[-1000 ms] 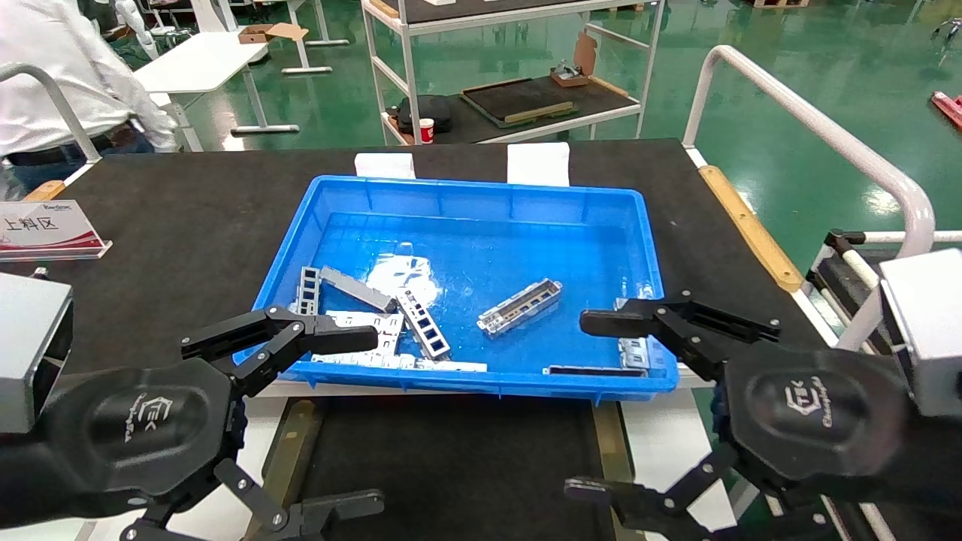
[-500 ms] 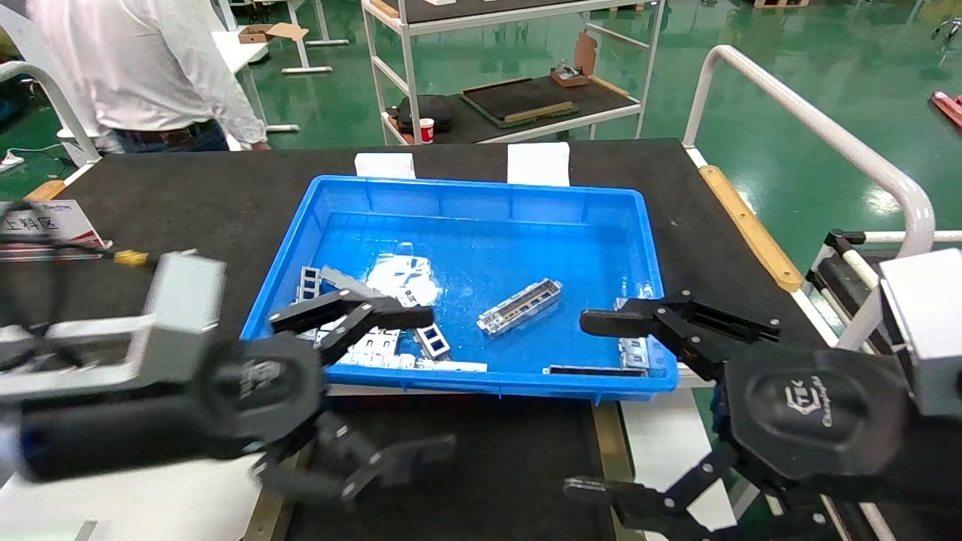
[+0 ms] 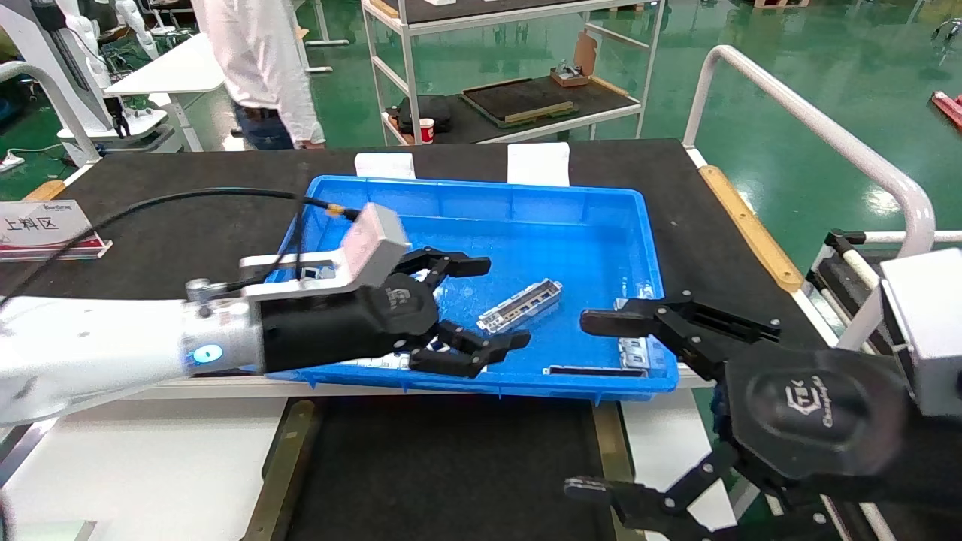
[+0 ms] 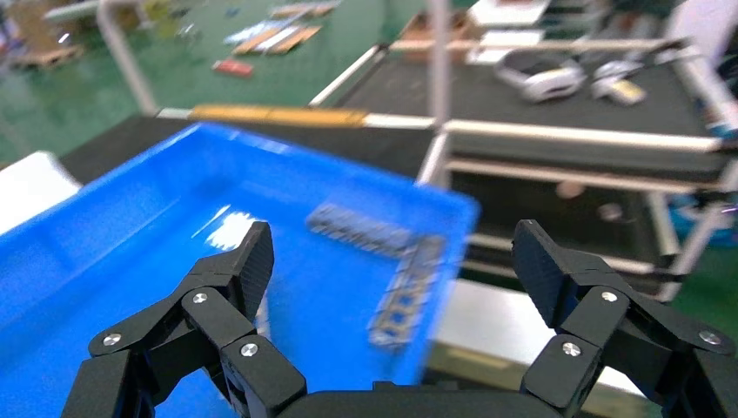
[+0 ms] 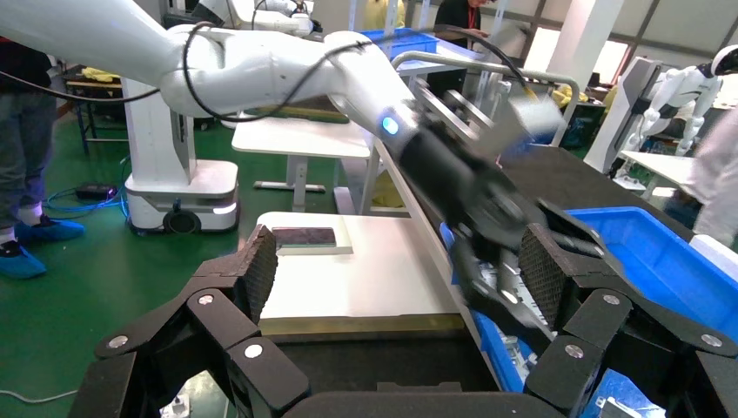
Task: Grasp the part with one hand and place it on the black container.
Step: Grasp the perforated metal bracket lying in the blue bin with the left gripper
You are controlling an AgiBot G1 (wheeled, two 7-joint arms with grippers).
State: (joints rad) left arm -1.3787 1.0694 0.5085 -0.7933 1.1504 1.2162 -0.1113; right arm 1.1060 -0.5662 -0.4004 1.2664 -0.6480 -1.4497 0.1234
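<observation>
The part [image 3: 519, 306] lay alone mid-bin [image 3: 481, 197], just beside the left tool [image 3: 481, 306], which gaped wide over it. The right tool [image 3: 601, 406] hung wide open at the bin's near right corner.

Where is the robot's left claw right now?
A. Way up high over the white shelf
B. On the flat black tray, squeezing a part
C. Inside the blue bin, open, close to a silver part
C: in the head view the left gripper is over the blue bin with its fingers spread, next to the part lying on the bin floor, not yet holding it.
</observation>
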